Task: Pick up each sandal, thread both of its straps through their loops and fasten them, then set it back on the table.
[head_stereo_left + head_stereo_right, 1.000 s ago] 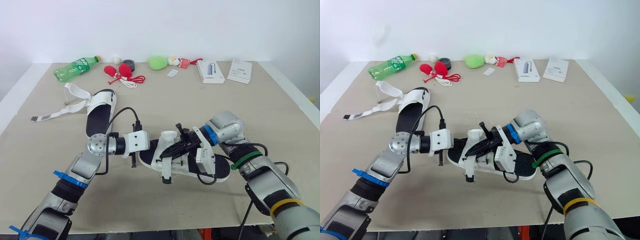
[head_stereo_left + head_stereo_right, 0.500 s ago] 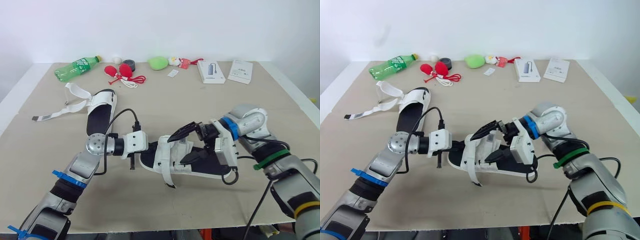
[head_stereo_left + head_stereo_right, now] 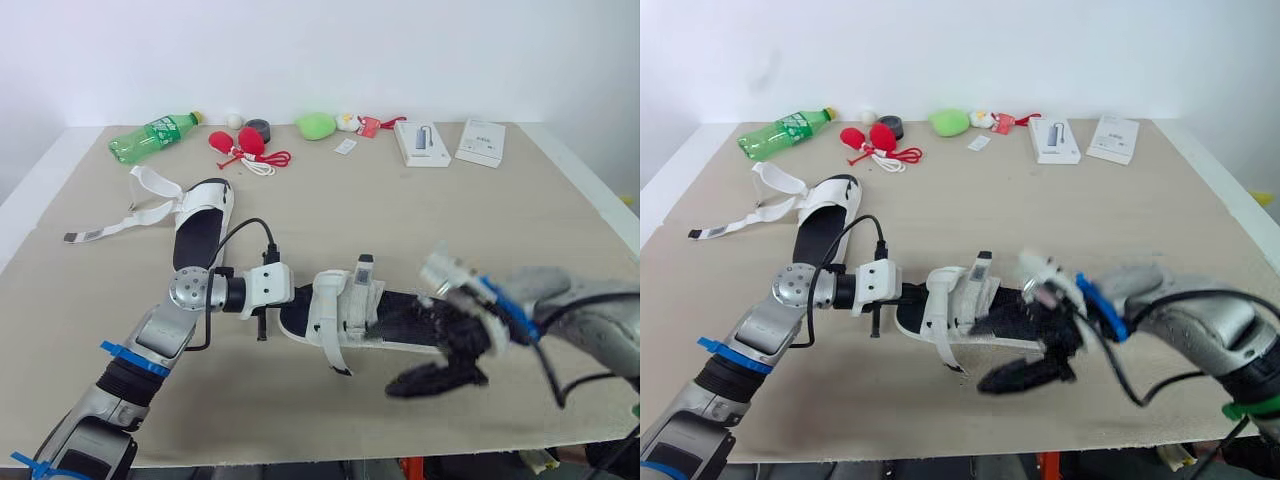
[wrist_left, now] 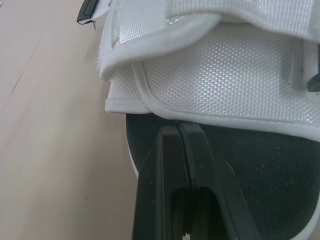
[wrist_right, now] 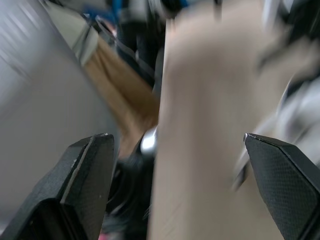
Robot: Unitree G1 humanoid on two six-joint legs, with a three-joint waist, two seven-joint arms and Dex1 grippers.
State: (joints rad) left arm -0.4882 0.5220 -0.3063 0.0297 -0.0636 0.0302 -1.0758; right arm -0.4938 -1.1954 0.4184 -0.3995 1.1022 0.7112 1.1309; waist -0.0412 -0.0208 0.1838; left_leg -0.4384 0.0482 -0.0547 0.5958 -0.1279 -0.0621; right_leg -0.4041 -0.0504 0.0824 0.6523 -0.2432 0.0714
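A sandal with a black footbed [image 3: 405,322] and white straps [image 3: 337,310] lies on the table near the front. My left gripper [image 3: 262,322] is shut, its tips at the sandal's toe end; in the left wrist view its fingers [image 4: 172,150] rest on the footbed's edge under the white strap. My right gripper [image 3: 435,360] hovers open and blurred over the sandal's heel end, with nothing between its fingers [image 5: 95,165]. A second sandal [image 3: 200,228] lies at the left with its white straps [image 3: 140,205] loose on the table.
Along the back edge lie a green bottle [image 3: 152,137], red items with a cord [image 3: 242,146], a green object [image 3: 315,125] and two white boxes [image 3: 421,142], [image 3: 480,140]. The table's front edge [image 3: 300,455] runs below the grippers.
My right gripper has opened, let go of the sandal's straps and drawn back toward the front right. The sandal still lies flat on the table. The left gripper has stayed at the toe.
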